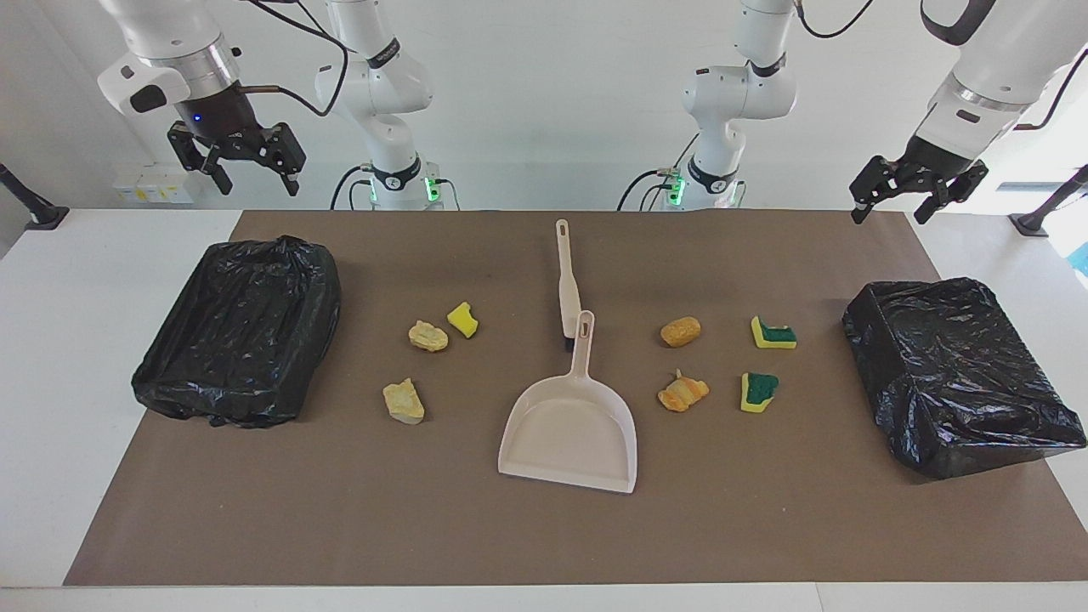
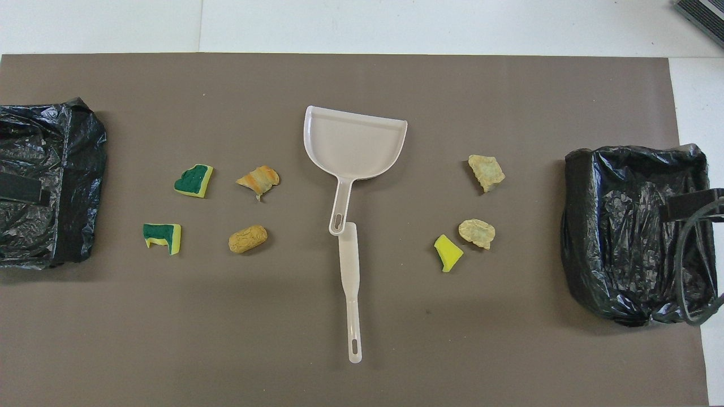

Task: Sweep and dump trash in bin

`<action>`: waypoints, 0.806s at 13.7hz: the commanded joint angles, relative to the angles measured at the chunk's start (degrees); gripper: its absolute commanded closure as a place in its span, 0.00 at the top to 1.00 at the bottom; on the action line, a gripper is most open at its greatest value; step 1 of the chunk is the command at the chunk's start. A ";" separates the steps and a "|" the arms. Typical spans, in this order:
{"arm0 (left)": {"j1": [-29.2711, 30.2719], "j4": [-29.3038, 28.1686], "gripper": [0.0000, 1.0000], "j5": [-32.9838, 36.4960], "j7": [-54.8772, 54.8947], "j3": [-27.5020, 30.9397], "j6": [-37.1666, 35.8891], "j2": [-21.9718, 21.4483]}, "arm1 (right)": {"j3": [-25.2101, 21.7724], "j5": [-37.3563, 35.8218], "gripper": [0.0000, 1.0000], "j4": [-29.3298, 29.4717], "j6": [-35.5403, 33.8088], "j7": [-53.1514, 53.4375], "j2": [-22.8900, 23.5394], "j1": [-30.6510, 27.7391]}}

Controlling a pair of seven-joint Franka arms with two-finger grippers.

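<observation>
- Right end effector: we see it up in the air over the bench edge at the right arm's end, fingers apart, holding nothing. Waiting.
- Right-end bin: black-bagged, on the brown mat, no trash showing in it.
- Three scraps beside that bin, toward the middle: tan lump just beside the yellow sponge piece, and the pale lump apart from them, farther from the robots.
- Brush: flat on the mat mid-bench, handle toward the robots, head end touching the dustpan's grip.
- Dustpan: flat and empty, mouth facing away from the robots.
- Four scraps toward the left arm's end: orange lump, striped orange lump, green-topped sponge and second green-topped sponge. All loose on the mat.
- Left-end bin: black-bagged, at the mat's edge.
- Left end effector: raised over the mat corner at its own end, fingers apart, empty.
- Step, as we judge it: the very start, with nothing swept and neither tool picked up.
- Next move likely calls for one arm taking the brush handle and the other the dustpan grip. The two tools touch, so lifting one may nudge the other.
</observation>
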 commanded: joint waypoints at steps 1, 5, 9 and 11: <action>-0.02 -0.21 1.00 -0.30 0.61 0.06 -0.22 -0.60 | 0.23 -0.02 1.00 -0.40 2.81 -1.73 -0.11 -0.49; -0.02 -0.21 1.00 -0.30 0.35 0.06 -0.04 -0.52 | 0.32 -0.03 1.00 -1.46 5.03 -1.55 -0.28 -0.49; 0.07 -1.09 1.00 -0.48 0.44 0.15 0.22 -0.96 | 0.67 -0.11 1.00 -1.28 4.07 -1.73 -0.28 0.04; -0.02 -1.27 1.00 -0.56 0.44 0.07 0.31 -1.05 | 0.85 -0.03 1.00 -2.16 4.24 -1.21 -0.72 0.22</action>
